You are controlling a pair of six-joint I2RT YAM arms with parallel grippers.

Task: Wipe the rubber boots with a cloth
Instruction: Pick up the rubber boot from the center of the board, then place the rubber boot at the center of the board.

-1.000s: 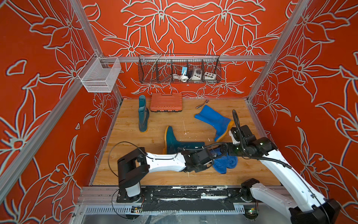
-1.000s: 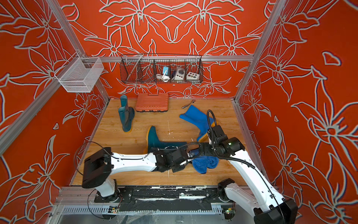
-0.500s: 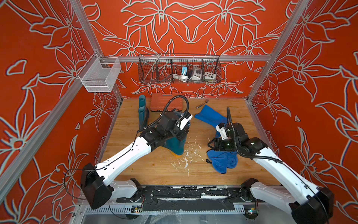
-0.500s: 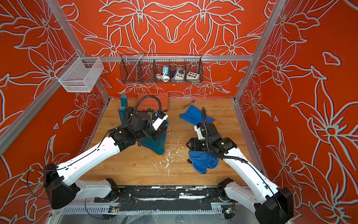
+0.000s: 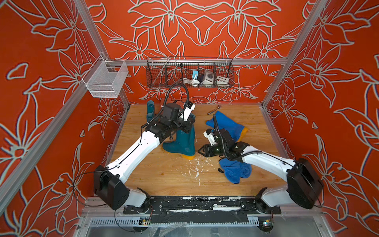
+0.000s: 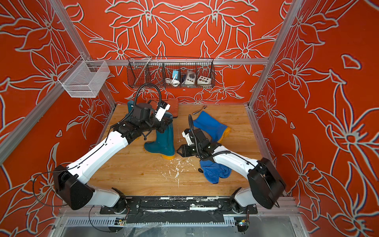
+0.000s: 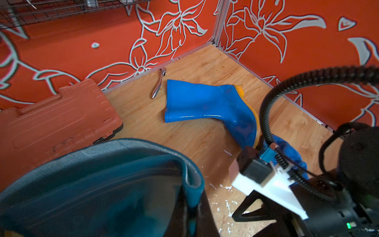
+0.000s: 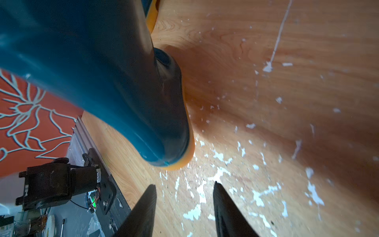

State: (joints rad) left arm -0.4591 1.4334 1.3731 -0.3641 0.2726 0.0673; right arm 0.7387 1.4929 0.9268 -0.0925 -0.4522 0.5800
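Teal boot (image 5: 181, 141) now upright in left end effector (image 5: 189, 125).

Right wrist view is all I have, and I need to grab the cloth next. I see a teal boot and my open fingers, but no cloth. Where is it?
Observer: The cloth lies crumpled on the floor, partly under the right arm and behind the right gripper.
Operator: Is the teal boot standing by itself?
Observer: No. The left gripper is clamped on the top rim of the teal boot, which stands upright.
Operator: Anything else near my arm?
Observer: A blue boot lies on its side just beyond the right arm, toward the back wall.
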